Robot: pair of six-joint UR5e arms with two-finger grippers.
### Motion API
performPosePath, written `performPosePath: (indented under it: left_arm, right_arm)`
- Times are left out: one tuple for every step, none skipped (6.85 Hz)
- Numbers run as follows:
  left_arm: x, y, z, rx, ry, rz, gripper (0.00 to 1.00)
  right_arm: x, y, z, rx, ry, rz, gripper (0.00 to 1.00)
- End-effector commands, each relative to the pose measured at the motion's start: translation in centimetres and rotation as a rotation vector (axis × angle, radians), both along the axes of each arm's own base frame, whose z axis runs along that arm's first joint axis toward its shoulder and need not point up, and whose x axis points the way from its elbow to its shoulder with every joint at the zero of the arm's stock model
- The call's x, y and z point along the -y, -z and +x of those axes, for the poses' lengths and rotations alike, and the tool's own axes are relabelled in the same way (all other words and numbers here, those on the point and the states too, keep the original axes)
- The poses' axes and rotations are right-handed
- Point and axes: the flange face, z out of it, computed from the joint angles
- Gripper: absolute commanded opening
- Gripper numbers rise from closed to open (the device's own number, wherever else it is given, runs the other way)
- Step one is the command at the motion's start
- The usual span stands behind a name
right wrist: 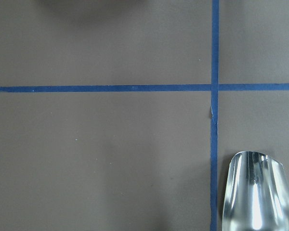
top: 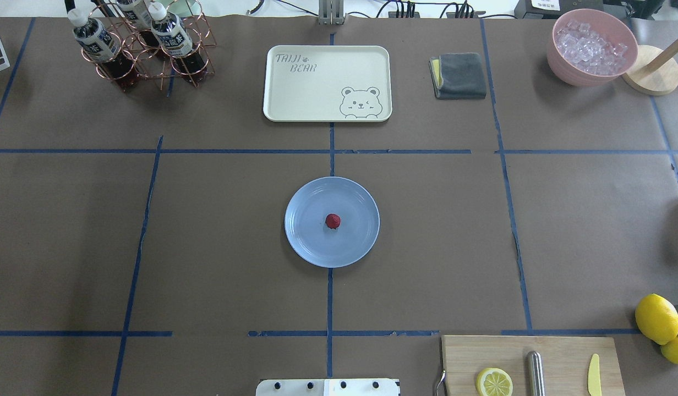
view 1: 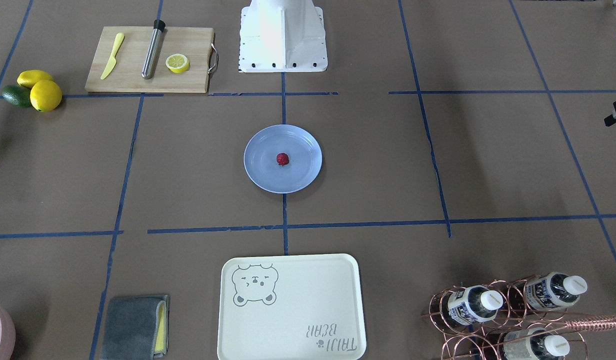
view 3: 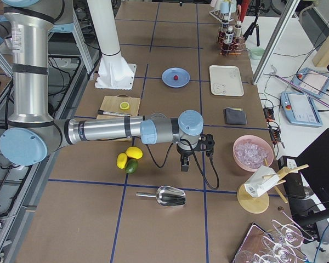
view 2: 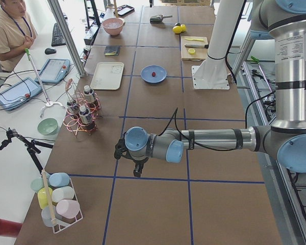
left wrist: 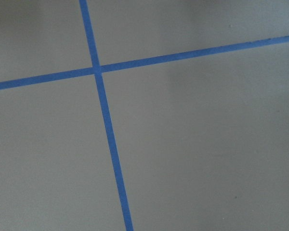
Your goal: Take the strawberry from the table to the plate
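Observation:
The small dark-red strawberry [view 1: 282, 159] [top: 332, 221] lies in the middle of the pale-blue plate [view 1: 258, 175] [top: 306, 247], which sits at the centre of the brown table [top: 218, 231]. Neither gripper is near it. In the exterior left view my left gripper [view 2: 137, 171] hangs well above bare table far to my left, past the bottle rack. My right gripper [view 3: 183, 166] shows in the exterior right view, well above the table far to my right, beside the lemons. Both are open. The wrist views show only table and blue tape, and the metal scoop in the right one.
A cutting board [top: 559, 352] carries a lemon half [top: 494, 381], a metal bar and a yellow knife. Lemons [view 3: 129, 155] and a metal scoop [right wrist: 254, 192] lie near my right gripper. Across the table stand a cream bear tray [top: 317, 93], a bottle rack [top: 141, 49], a grey cloth [top: 461, 75] and an ice bowl [top: 591, 47].

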Motion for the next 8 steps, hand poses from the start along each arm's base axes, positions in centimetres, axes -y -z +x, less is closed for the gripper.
performPosePath:
  left_arm:
    - [0.0,0.9,0.0,-0.006,0.003,0.047,1.0]
    - [0.7,0.7,0.1,-0.007,0.0,0.059,1.0]
    - [2.2,2.4,0.1,0.013,0.005,0.14,1.0]
    - [4.4,3.7,0.4,0.014,0.006,0.148,1.0]
    - [4.5,4.3,0.0,0.022,0.01,0.084,1.0]
    - [4.2,5.0,-0.6,0.033,-0.037,0.092,1.0]
    - [3.3,3.6,-4.9,0.044,-0.015,0.059,1.0]
    - [2.6,4.3,-7.9,0.043,0.044,-0.016,1.0]
  right_arm:
    - [1.2,0.6,-0.2,-0.002,-0.005,0.008,1.0]
    - [1.8,0.8,-0.2,-0.002,-0.004,0.011,1.0]
    - [2.1,-0.8,-0.3,-0.002,0.0,-0.016,1.0]
    - [3.0,-1.9,-0.4,-0.004,0.002,-0.037,1.0]
    - [3.5,-2.5,-0.3,-0.005,0.001,-0.046,1.0]
    - [4.6,-1.3,-0.3,-0.006,-0.002,-0.025,1.0]
    - [4.9,-1.0,0.0,-0.005,-0.01,-0.018,1.0]
    - [4.9,-0.8,0.8,-0.002,-0.025,-0.017,1.0]
